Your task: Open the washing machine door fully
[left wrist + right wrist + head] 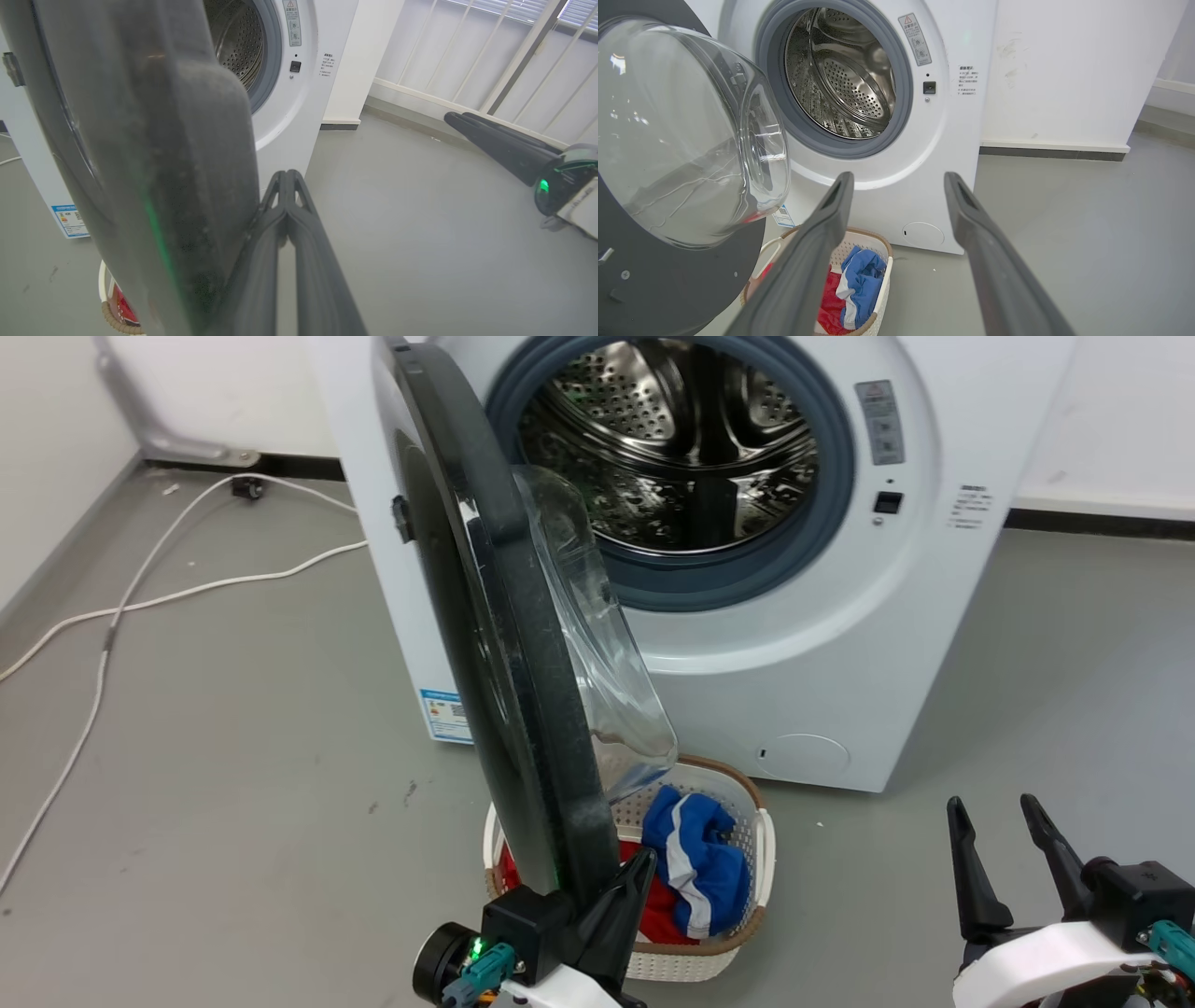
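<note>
Left tool closed, against door rim; right tool spread, empty, its view showing glass bowl.

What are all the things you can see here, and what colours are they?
washing machine: one, white with a steel drum, standing on the grey floor
washing machine door: one, black with a clear glass bowl, swung out over the basket
laundry basket: one, white with a brown rim, on the floor before the machine
clothes: two, one blue and white, one red, in the basket
cable: two strands, white, on the floor left of the machine
left gripper: one, dark, fingers together against the door's edge
right gripper: one, dark, open, lower right, holding nothing
</note>
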{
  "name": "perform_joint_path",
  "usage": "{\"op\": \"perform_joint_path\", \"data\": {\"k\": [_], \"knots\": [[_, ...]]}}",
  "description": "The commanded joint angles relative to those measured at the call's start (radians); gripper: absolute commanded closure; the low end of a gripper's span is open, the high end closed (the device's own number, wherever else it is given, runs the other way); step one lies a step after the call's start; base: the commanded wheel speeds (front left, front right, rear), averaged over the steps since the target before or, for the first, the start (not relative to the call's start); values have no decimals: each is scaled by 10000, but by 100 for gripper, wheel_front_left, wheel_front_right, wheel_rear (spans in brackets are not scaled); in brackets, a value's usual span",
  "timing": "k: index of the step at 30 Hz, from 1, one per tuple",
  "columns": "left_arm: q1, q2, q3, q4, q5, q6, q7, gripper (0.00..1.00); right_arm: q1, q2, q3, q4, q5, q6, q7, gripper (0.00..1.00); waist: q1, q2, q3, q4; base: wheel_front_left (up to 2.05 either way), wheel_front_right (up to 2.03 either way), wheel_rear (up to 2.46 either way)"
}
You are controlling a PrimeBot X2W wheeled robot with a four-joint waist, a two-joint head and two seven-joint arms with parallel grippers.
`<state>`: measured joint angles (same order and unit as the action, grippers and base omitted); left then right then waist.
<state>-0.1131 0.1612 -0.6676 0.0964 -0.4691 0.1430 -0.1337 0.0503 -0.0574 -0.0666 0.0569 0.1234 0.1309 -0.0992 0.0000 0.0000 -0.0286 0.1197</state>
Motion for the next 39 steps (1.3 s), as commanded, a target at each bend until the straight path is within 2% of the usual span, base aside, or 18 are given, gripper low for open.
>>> {"op": "perform_joint_path", "data": {"k": [1, 11, 20, 27, 39], "knots": [[38, 273, 296, 45, 23, 222, 22, 100, -8, -38, 12, -11, -6, -2, -35, 0, 0, 0, 24, 347, 0, 0, 0], [124, 472, 680, -109, -165, 494, -212, 100, -21, -143, -1, -103, 54, -2, -42, 0, 0, 0, 92, 1576, 0, 0, 0], [106, 1163, 1949, -43, -551, 863, -674, 100, -190, -152, 81, -61, 5, -2, -102, 0, 0, 0, 206, 2252, 0, 0, 0], [-8, 1850, 3081, 347, -949, 893, -954, 100, -307, -196, 192, -53, -90, -2, -120, 0, 0, 0, 298, 2238, 0, 0, 0], [-580, 2945, 4969, 1744, -1559, 661, -1270, 100, -500, -415, 372, -532, -163, -2, 28, 0, 0, 0, 751, 1580, 0, 0, 0]]}}
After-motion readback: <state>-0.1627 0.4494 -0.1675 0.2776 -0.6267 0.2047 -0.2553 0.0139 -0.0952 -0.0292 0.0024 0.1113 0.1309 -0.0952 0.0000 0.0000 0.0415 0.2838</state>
